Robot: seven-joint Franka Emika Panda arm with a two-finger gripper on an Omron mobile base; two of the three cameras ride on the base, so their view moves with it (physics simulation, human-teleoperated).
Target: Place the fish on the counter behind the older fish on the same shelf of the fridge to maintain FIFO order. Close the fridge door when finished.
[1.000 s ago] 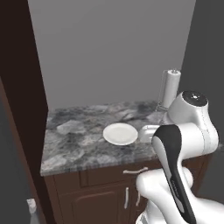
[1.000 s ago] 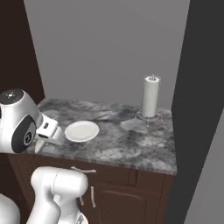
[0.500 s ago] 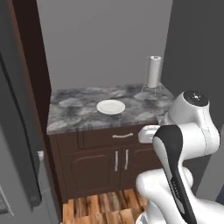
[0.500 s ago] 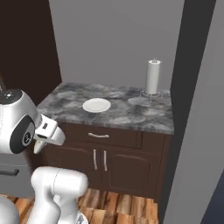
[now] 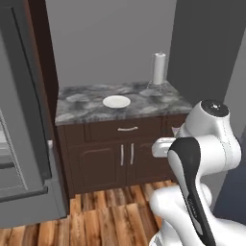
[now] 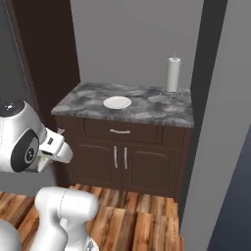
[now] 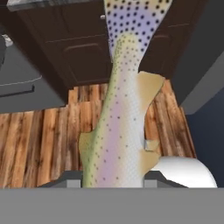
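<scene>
Tool (image 7: pixel 113 178) is clamped shut on the long, large olive-tan spotted fish with a pale belly (image 7: pixel 119 109), seen in the hand view. Fish runs away from the tool, tail fin fanned at the far end, body hanging over the brown wood-plank floor (image 7: pixel 43 135), so it's off the bench and in the grip, well apart from the fridge shelf it's meant for.

Grip looks to be at one end of the fish, so most of the body is unsupported; a fast swing toward the fridge could let it pivot or slip out between the fingers, I'd guess.

Grey marbled stone bench over dark brown cabinets (image 5: pixel 144 103) stands ahead with a round white plate (image 5: pixel 116 101) and a white paper towel roll on a stand (image 5: pixel 158 68) on it. Tall grey fridge door with a dark bar handle (image 5: pixel 24 120) sits at the left, close to the arm. Risk: long fish or arm clipping that door edge on the way in. Shelf and older fish can't be made out, so placement behind is unjudged.
</scene>
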